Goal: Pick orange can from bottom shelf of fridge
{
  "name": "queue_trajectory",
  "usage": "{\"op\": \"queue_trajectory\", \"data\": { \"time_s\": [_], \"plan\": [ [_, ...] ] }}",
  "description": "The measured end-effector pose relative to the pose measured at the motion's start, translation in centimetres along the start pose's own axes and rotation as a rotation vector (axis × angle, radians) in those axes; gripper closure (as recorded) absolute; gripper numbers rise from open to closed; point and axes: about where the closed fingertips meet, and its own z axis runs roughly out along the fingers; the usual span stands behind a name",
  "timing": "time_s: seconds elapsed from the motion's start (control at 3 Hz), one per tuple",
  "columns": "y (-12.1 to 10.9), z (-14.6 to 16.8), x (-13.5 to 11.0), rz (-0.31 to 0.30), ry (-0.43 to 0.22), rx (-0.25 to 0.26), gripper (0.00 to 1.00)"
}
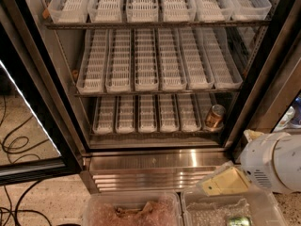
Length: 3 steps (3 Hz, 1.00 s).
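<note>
The fridge (155, 161) stands open with three racks of white slotted trays. The orange can (215, 117) stands upright at the far right end of the bottom shelf (141, 114), in the rightmost lane. My gripper (225, 181), with a cream-yellow tip on a white arm (273, 161), hangs low at the right. It is outside the fridge, in front of the steel base trim, below the can and slightly to its right, and holds nothing that I can see.
The black-framed glass door (28, 126) is swung open on the left. Two clear plastic bins (136, 213) sit along the bottom edge, and the right one holds a green-topped can (238, 220). Black cables (14, 145) lie on the floor at the left.
</note>
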Motion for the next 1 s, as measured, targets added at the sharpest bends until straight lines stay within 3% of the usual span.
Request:
{"op": "queue_trajectory", "data": {
  "time_s": [0.33, 0.67, 1.0],
  "plan": [
    [-0.2, 0.7, -0.1, 0.036, -0.053, 0.036, 0.0],
    [2.6, 3.6, 3.6, 0.086, -0.088, 0.069, 0.0],
    [5.4, 7.0, 8.9, 0.149, -0.098, 0.142, 0.0]
  ]
}}
